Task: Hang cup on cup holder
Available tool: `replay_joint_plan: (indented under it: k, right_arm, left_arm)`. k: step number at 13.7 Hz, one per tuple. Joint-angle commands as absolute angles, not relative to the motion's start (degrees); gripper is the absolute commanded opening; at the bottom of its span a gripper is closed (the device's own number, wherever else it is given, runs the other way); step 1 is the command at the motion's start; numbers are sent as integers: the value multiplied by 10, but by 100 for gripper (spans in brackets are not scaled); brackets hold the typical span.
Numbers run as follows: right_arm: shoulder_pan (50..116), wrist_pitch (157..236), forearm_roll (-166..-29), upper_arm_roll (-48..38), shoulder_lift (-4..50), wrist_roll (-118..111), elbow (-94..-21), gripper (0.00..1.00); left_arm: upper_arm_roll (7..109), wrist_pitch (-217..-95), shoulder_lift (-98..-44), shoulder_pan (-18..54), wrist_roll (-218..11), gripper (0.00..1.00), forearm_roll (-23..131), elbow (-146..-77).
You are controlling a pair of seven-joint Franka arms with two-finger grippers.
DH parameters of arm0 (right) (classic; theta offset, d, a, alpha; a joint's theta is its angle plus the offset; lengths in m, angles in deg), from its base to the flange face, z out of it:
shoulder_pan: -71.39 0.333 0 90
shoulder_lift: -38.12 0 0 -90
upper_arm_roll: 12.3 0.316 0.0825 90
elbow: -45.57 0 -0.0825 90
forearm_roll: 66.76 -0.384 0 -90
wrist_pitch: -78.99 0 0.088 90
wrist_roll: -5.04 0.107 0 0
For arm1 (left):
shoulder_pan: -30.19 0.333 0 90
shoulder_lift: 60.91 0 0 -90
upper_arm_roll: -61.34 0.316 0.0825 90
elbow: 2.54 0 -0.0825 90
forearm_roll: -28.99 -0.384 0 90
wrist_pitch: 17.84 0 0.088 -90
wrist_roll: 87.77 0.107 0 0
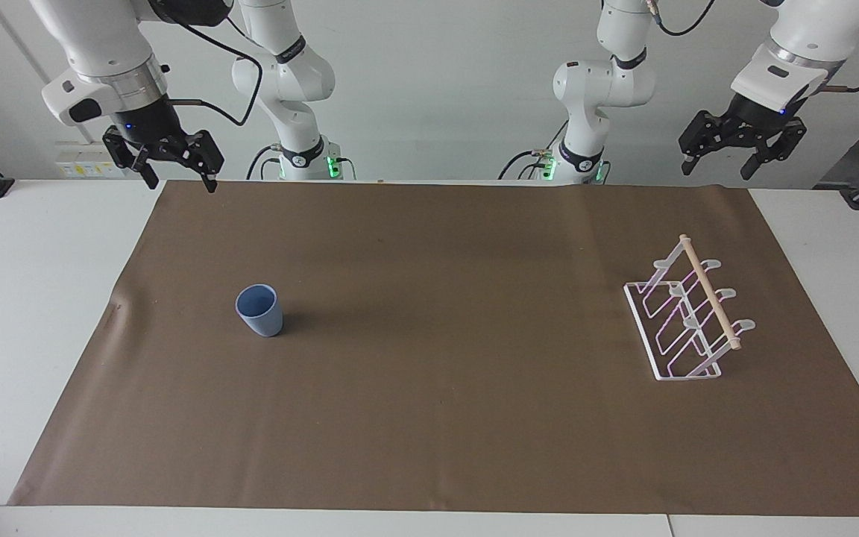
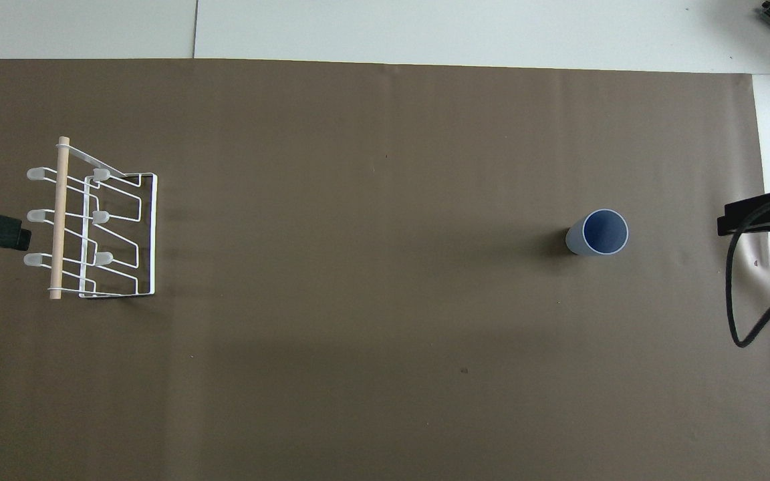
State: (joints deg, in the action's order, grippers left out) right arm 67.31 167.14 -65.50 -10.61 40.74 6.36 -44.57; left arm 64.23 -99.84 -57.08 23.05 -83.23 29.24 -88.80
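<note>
Two white robot arms are raised above the table's robot-side edge. The right gripper (image 1: 180, 177), black, points down with fingers spread and empty. The left gripper (image 1: 718, 165) likewise hangs spread and empty.

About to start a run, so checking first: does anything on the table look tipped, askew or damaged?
Nothing stands out. The cup stands upright on the brown mat, the cup holder sits flat on its base, and both grippers, left and right, hang open, holding nothing.

plain white wall (image 1: 437, 74), white table (image 1: 27, 298), brown mat (image 1: 429, 418)
</note>
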Motion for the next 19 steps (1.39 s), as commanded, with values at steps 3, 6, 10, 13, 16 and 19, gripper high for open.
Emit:
replay_joint_plan:
  k: [3,6,10,13,16,19]
  right_arm:
    - [663,1739,-659,-104,416,64,-511,100]
    - [651,1850,-661,-105,398,35,-575,100]
    - [637,1943,-662,-104,301,-1,-578,100]
    - [644,2002,-664,-103,290,-9,-629,100]
    - [647,2027,-688,-103,292,-20,-663,100]
    - [660,2045,-696,-103,300,-32,-688,100]
  left_arm:
    - [643,-1003,-555,228,-836,100,284,-907]
    - [643,-1003,-555,227,-836,100,284,-908]
    - [643,-1004,-551,227,-836,100,285,-916]
    - [643,-1007,-551,225,-838,100,284,-915]
    - [643,-1007,-551,224,-837,100,284,-914]
    - [643,-1006,-551,224,-835,100,285,-915]
